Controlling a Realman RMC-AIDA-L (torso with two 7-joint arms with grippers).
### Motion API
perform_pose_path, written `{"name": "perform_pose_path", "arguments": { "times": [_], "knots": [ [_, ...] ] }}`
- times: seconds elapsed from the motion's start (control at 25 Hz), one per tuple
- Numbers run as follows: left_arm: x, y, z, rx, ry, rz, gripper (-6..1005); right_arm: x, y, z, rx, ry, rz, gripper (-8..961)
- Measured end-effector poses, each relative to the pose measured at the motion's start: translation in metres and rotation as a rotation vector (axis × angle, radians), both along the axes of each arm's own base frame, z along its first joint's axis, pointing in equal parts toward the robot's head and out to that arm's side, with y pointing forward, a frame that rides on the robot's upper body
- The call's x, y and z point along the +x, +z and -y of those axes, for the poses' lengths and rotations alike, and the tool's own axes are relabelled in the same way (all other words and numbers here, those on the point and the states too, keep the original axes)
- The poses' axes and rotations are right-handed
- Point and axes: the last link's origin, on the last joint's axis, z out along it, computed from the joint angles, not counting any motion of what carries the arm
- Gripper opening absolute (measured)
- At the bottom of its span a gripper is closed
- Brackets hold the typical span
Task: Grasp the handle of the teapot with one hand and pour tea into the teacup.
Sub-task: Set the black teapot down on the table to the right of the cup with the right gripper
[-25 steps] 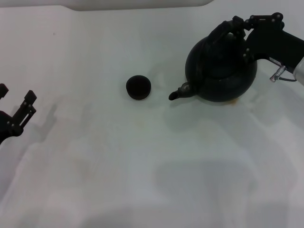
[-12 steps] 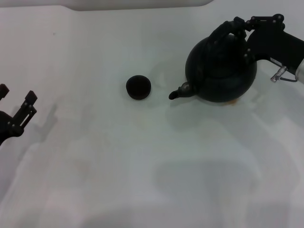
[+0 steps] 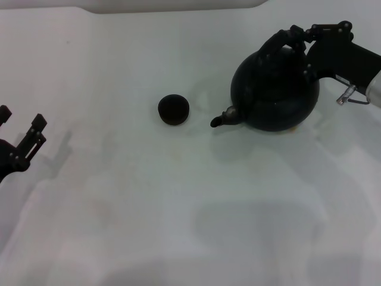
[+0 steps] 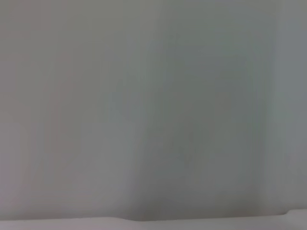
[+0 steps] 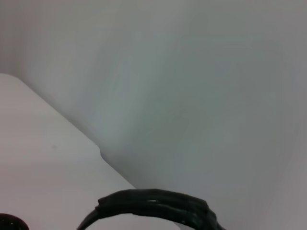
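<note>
The matte black teapot [image 3: 275, 92] stands at the table's far right, its spout [image 3: 221, 118] pointing left toward the teacup [image 3: 174, 109]. That small dark round cup sits upright on the table, a short gap from the spout tip. My right gripper [image 3: 299, 34] reaches in from the right and is shut on the top of the arched black handle [image 3: 275, 42]. In the right wrist view the handle [image 5: 153, 203] arcs across the lower edge. My left gripper [image 3: 21, 119] hangs open and empty at the far left edge.
The white table [image 3: 178, 208] stretches wide in front of the cup and teapot. Its far edge runs along a pale wall [image 3: 172, 5]. The left wrist view holds only a blank pale surface.
The teapot and the right gripper on its handle have shifted slightly to the left. The teacup and left arm have not moved.
</note>
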Motion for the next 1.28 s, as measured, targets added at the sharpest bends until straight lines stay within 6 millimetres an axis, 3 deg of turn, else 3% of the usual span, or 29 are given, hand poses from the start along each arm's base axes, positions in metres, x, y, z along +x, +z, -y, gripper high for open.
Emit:
{"name": "perform_pose_path", "arguments": {
  "times": [1.28],
  "knots": [
    [0.0041, 0.0001, -0.0063, 0.003, -0.019, 0.002, 740, 0.0027, 0.0015, -0.0051, 0.008, 0.015, 0.027, 120]
  ]
}}
